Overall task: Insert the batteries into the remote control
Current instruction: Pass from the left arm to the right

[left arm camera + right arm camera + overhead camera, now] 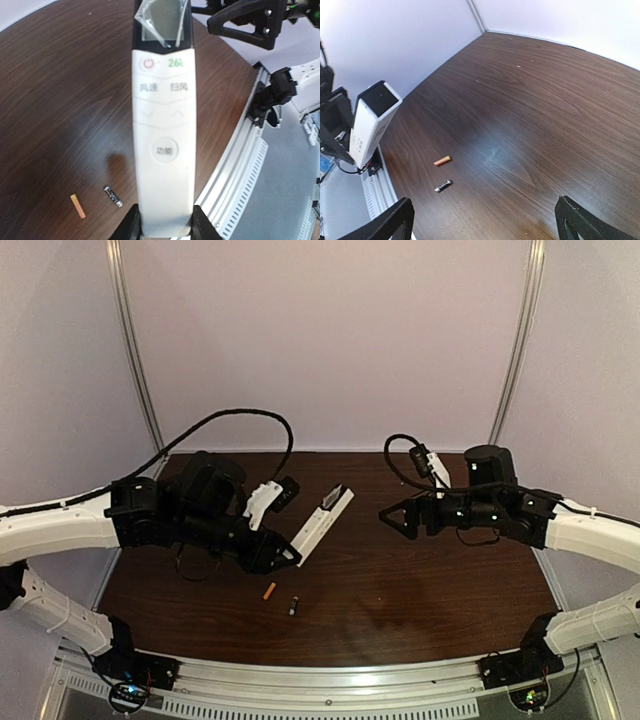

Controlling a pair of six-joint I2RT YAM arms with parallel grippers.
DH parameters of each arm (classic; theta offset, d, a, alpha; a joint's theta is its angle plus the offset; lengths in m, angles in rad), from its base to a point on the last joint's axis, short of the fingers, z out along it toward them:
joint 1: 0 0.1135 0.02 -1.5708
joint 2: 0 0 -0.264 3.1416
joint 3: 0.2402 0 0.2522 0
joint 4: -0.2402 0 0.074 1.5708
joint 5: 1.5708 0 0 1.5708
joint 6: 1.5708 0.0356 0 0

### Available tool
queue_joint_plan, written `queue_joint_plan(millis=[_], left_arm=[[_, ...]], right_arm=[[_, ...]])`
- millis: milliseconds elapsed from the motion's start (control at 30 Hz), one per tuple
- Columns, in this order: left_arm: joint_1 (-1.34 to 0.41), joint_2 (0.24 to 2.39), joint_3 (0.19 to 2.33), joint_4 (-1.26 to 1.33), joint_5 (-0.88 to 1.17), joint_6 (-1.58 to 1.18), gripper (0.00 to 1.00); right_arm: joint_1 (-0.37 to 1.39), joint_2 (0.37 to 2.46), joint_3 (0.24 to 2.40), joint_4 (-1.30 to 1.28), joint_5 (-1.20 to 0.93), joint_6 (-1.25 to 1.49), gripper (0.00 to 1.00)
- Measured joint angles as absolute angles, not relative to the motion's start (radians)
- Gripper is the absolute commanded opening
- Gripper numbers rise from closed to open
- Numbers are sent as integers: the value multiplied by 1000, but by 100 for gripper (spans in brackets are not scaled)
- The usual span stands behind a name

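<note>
Dark wood worktop point(400, 600): left jaws pinch the remote control point(163, 140) by its base, right jaws wide, empty. Orange battery point(269, 591), black battery point(293, 607) lie nearby, likely light, slick, rolling; grip mid-barrel.

Smooth white plastic remote control point(163, 150), crinkled clear film point(146, 21) over its screen point(165, 29); glossy dark wood-grain table point(60, 100).

The left gripper point(284, 557) is raised and clamped on one end of the remote control point(322, 522); the right gripper point(398, 518) is spread wide, pointed leftward.
</note>
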State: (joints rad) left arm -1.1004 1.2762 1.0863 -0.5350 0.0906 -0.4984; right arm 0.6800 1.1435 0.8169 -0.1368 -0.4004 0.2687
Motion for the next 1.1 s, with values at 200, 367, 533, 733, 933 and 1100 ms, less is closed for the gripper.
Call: queue_joint_plan(millis=[200,367,533,733,933,1100], left_arm=[[-1023,1210,1049,-440,316,-419,11],[-1023,1224,1047,-396,456,-363,10],[-1023,1259,1044,-345,565,-337,8],[-1023,1313,1044,-316,630,-329,8],[-1023,1332,1044,-289,655,-327,8],[-1023,1353,1044,-278,670,-326,8]], right_arm=[[680,1112,821,-81,-632,289,100],[689,1112,839,-49,-794,348,99],[706,1116,873,-4,-878,412,95],[742,1133,893,38,-923,472,85],[768,1149,893,50,-936,508,65],[777,1154,891,64,-947,532,46]])
